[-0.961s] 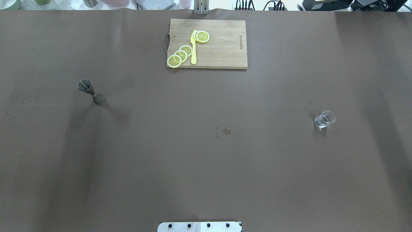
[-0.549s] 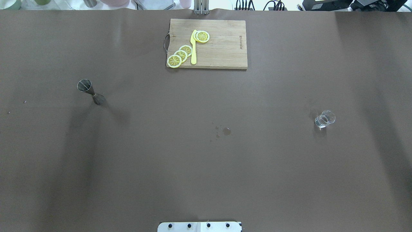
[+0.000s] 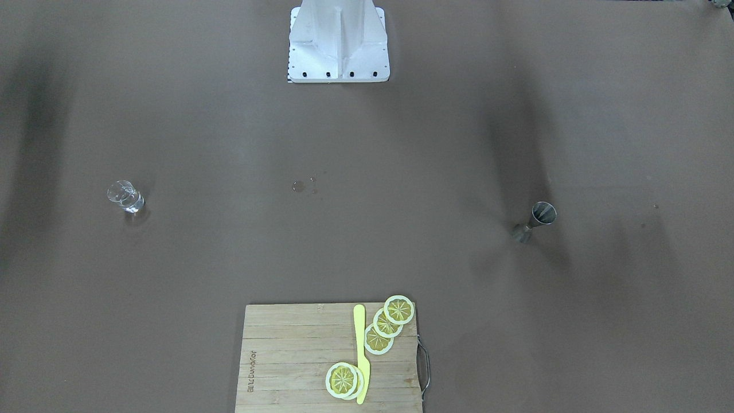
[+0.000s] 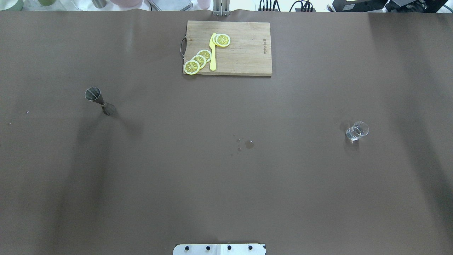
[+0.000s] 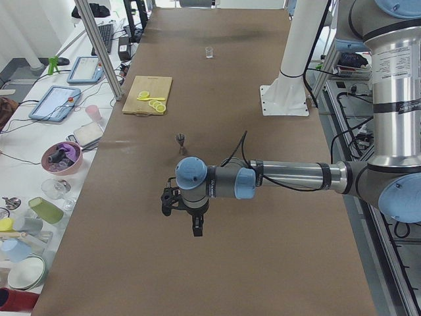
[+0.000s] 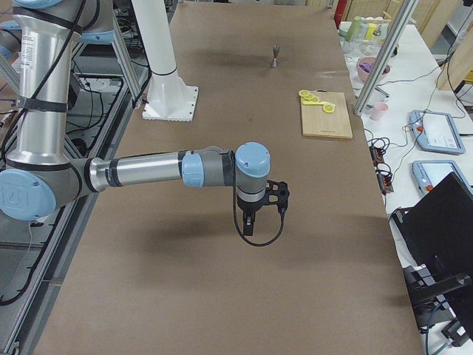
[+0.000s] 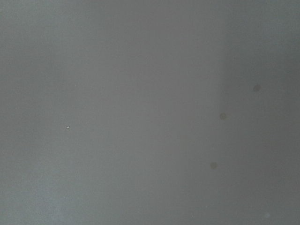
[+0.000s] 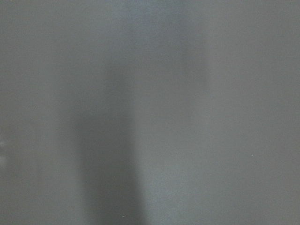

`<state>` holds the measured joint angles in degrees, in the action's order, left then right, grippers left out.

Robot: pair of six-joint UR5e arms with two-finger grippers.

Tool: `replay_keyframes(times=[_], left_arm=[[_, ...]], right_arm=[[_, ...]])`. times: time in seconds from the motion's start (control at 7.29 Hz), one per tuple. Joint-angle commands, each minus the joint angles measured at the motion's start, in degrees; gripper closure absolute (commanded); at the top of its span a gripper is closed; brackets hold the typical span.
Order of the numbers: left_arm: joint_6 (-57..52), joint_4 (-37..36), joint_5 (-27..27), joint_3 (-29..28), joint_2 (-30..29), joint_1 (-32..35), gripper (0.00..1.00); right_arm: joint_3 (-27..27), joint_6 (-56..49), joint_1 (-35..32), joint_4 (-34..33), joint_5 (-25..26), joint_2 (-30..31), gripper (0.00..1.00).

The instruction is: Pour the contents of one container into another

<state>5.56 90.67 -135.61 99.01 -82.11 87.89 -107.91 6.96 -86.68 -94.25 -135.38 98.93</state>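
A steel jigger [image 4: 100, 101] stands upright on the left half of the brown table [image 4: 226, 184], also seen in the front view as the jigger [image 3: 534, 221]. A small clear glass [image 4: 356, 131] stands on the right half; the same glass [image 3: 125, 197] shows in the front view. Neither gripper appears in the overhead or front view. My left gripper [image 5: 196, 224] hangs over bare table, nearer the camera than the jigger [image 5: 181, 139]. My right gripper [image 6: 247, 222] hangs over bare table too. Whether either is open or shut I cannot tell. Both wrist views show only table surface.
A wooden cutting board [image 4: 244, 53] with lemon slices [image 4: 198, 61] and a yellow knife [image 4: 212, 53] lies at the far middle edge. A few wet spots [image 4: 249, 144] mark the table's centre. The robot's base plate [image 4: 219, 249] sits at the near edge.
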Motion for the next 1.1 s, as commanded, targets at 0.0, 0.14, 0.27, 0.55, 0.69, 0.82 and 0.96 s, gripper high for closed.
replay_keyframes(times=[0.0,0.14,0.27,0.55,0.69,0.82,0.96], left_arm=[[0.07,-0.05,0.00,0.22,-0.33,0.00,0.01],[0.16,-0.40,-0.09,0.40,-0.33,0.00,0.01],[0.24,-0.67,-0.09,0.92,-0.42,0.00,0.01],[4.86,-1.28,-4.01,3.64,-0.77,-0.26,0.01],[12.21,-1.28,-4.13,6.61,-1.12,-3.05,0.01],[19.86,-1.37,-3.87,9.60,-1.90,-8.56,0.01],[27.24,-1.46,-3.78,11.98,-3.04,-12.96,0.01]], right_arm=[[-2.47,1.30,2.03,0.56,-1.99,1.25,0.00],[-3.88,1.74,3.26,0.82,-2.08,2.22,0.00],[-4.32,4.35,4.49,6.30,-2.08,4.32,0.00],[-4.24,13.75,8.96,19.59,-1.47,8.46,0.00],[-4.41,15.18,10.12,21.02,-1.55,8.47,0.00],[-4.42,16.58,11.17,24.34,-1.55,8.90,0.00],[-4.07,20.08,12.75,30.03,-1.38,9.87,0.00]])
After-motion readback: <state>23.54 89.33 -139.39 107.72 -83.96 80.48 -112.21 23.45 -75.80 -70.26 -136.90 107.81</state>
